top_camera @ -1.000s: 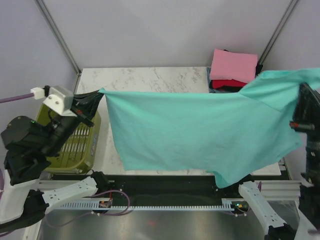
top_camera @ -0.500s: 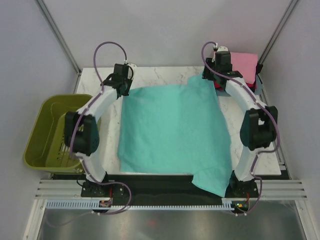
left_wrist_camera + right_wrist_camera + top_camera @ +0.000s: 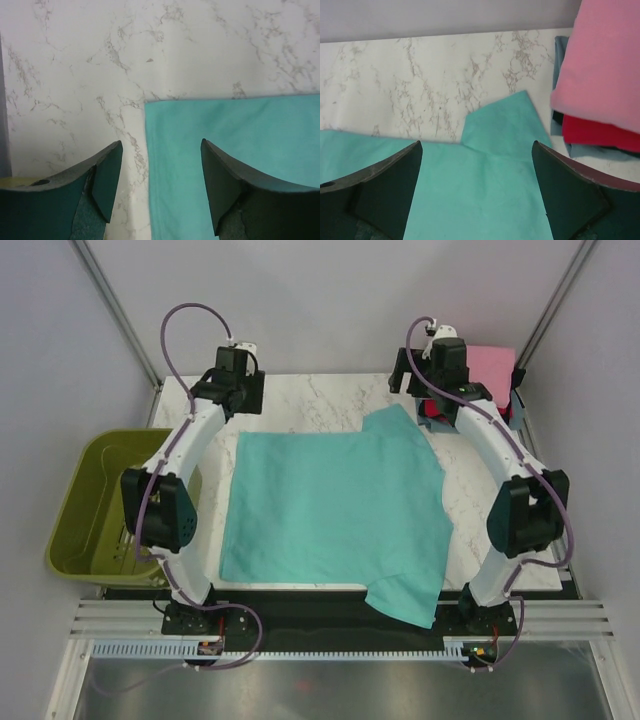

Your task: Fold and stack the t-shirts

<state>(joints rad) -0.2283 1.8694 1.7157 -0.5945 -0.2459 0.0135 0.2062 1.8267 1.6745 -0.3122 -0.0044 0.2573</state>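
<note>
White marbled desk (image 3: 300, 400) carries the teal t-shirt (image 3: 330, 510) spread flat at its middle, one sleeve hanging over the near edge. Left claw (image 3: 161, 150) and right claw (image 3: 476, 150) gape wide and empty above its far corners. A folded pink shirt (image 3: 490, 365) tops the stack at the far right, and an olive basket (image 3: 80, 510) sits off the left side.

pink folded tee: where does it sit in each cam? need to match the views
Top external: pink tee at the far right corner of the marble table, partly behind the right arm.
Left wrist: not in view.
Right wrist: pink tee at upper right, lying on a red tee.
Shared landmark: the teal tee, spread flat, shows in all three.
</note>
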